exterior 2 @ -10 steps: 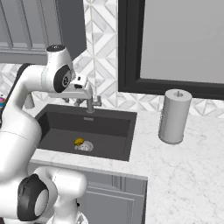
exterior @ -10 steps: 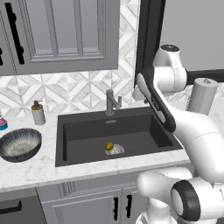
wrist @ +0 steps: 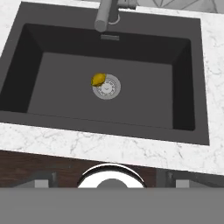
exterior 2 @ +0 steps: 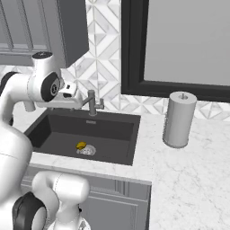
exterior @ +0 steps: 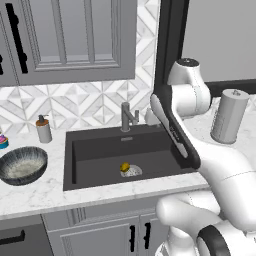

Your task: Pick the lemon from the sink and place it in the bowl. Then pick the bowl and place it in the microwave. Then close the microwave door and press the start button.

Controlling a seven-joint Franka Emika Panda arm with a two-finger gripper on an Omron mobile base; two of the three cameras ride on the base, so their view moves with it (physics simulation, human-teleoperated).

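Grey kitchen, marble counter [exterior 2: 188, 170]. We see the lemon [wrist: 99, 79] on the sink [wrist: 144, 103] floor, touching the left rim of the drain [wrist: 107, 87], faucet [wrist: 103, 15] above it. Bowl [exterior: 22, 165] sits on the counter left of the sink, well apart. We can't tell how the jaws stand. Risks, we judge: a round lemon could roll off the drain lip when nudged; the descending hand could clip the faucet or the sink wall.
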